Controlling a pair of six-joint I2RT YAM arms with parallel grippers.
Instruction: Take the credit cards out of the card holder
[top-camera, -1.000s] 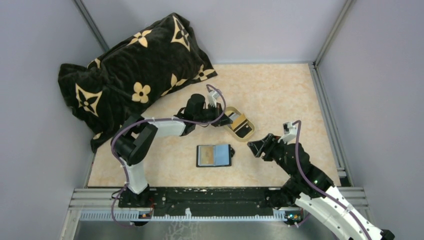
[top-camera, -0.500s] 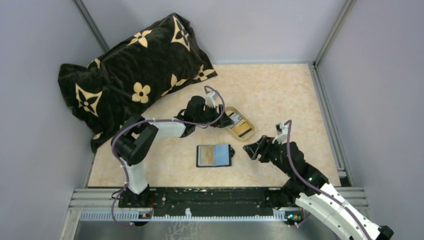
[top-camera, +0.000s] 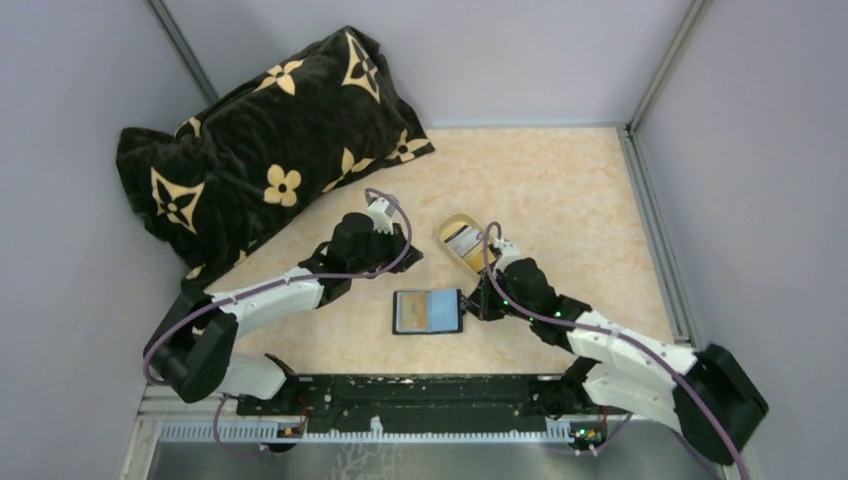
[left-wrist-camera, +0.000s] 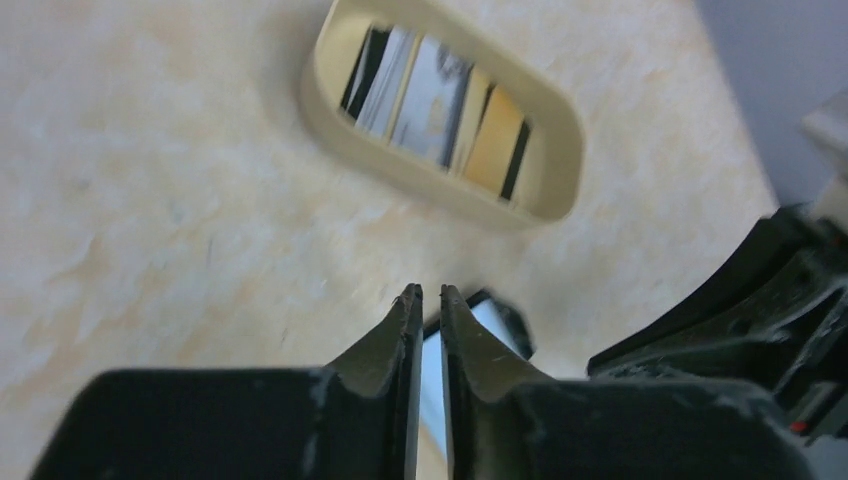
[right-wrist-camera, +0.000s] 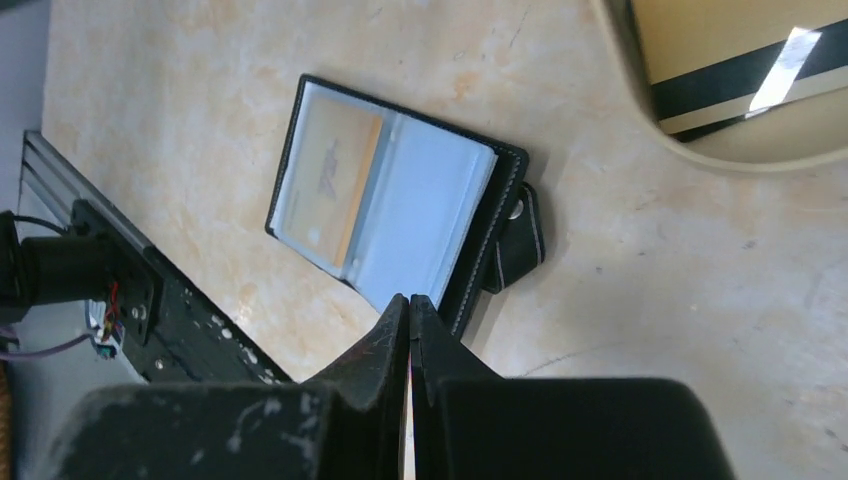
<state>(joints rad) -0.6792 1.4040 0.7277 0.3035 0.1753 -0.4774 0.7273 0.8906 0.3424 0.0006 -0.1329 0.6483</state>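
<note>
Credit cards (right-wrist-camera: 330, 185) look thin, stiff, slick, probably best pinched edgewise from the card holder (right-wrist-camera: 497, 235); right gripper (right-wrist-camera: 410, 298) clenched empty at its 3 o'clock, left gripper (left-wrist-camera: 427, 290) barely parted.

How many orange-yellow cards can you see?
2. One card sits inside the open card holder; the other card lies in the oval tray beside paler cards. More could be hidden underneath.

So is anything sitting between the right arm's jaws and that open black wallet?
Nothing visible. The shut right jaws sit right at the edge of the card holder, beside its snap tab, with only table around. The orange card lies in its left sleeve.
</note>
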